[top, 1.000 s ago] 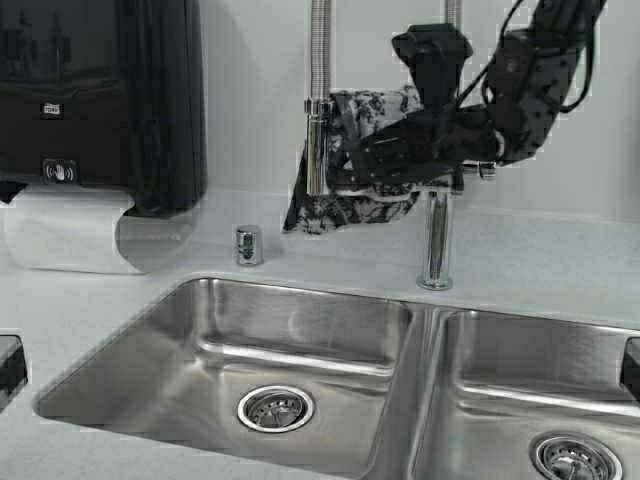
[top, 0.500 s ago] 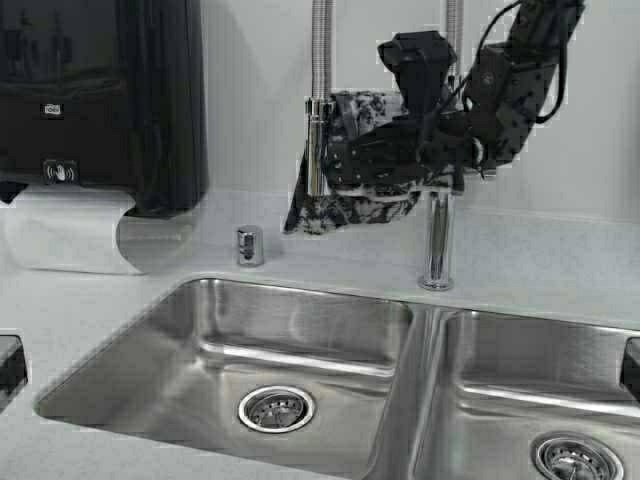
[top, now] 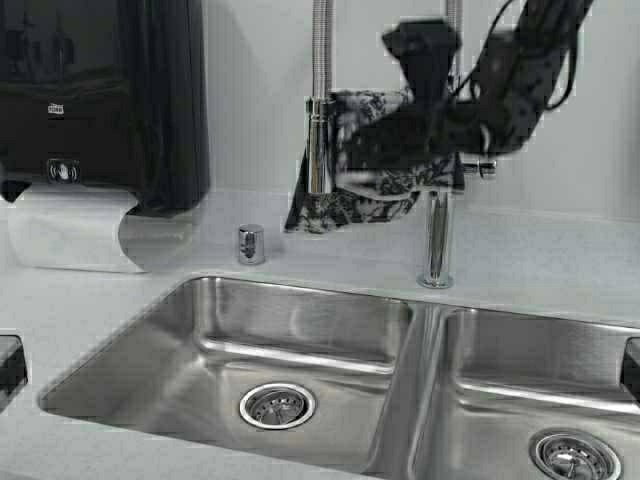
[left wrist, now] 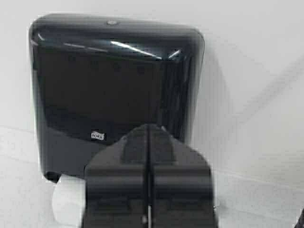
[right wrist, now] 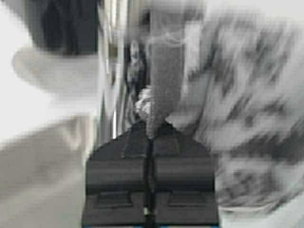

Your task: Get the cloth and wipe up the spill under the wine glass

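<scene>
Cloth [top: 350, 205] with its dark floral pattern hangs draped over the faucet [top: 436, 240] at the back of the sink, its lower edge hanging above the pale table [top: 540, 265] behind the basins. In the high view the right pincer [top: 385, 140] is pressed into the upper part of that fabric, next to the coiled metal hose [top: 321, 60], with the black right arm reaching in from the upper right. Below lie two steel basins [top: 300, 350], each with a round drain, and a small chrome cap [top: 250, 244] stands on the table behind the left basin. A black paper towel dispenser [top: 90, 100] hangs on the white wall at the left, with white paper [top: 65, 235] curling out beneath it. In the left wrist view the left pincer [left wrist: 148, 142] has its two jaws pressed flat together, gripping nothing, and it faces the dispenser [left wrist: 114, 90] head-on. In the right wrist view the right pincer [right wrist: 149, 137] is clamped narrow on a fold of the cloth [right wrist: 237, 123], which rises from between the jaws.
</scene>
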`<state>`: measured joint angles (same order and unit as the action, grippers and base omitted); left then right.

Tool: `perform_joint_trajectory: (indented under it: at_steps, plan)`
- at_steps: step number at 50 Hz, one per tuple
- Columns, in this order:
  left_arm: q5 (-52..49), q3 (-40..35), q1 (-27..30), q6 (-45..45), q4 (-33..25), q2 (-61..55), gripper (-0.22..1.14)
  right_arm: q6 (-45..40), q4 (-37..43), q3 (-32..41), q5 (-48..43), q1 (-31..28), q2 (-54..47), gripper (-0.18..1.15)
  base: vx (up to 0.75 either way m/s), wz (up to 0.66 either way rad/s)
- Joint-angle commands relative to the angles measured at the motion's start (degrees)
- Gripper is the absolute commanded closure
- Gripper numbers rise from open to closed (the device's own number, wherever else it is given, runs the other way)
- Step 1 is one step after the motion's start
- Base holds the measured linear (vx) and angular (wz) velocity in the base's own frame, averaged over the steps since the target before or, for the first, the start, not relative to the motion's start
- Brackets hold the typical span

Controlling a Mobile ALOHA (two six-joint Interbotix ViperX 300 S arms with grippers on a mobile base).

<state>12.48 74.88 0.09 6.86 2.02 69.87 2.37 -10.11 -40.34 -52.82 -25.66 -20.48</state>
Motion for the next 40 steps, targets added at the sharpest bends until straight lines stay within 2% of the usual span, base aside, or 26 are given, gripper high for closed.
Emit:
perform_joint_trajectory:
  at_steps: [1, 17, 32, 40]
  plan:
    - [-0.18, -0.44, 0.0, 0.0, -0.09, -0.26, 0.89, 2.37, 0.7, -1.23, 0.09, -0.09, 8.96, 0.9, -0.03, 0.01]
    - [-0.62, -0.35, 0.09, 0.26, -0.09, -0.26, 0.89, 2.99, 2.55, 0.62, 6.86, -0.09, 23.55, 0.9, -0.06, 0.0]
    - [-0.62, -0.26, 0.09, 0.26, -0.09, -0.26, 0.89, 3.08, 2.02, 10.11, 12.66, -0.09, 31.2, 0.9, -0.13, -0.02]
    - [-0.7, -0.18, 0.09, 0.26, -0.09, -0.26, 0.89, 2.9, 1.14, 12.74, 16.17, -0.18, 34.98, 0.9, -0.17, -0.03]
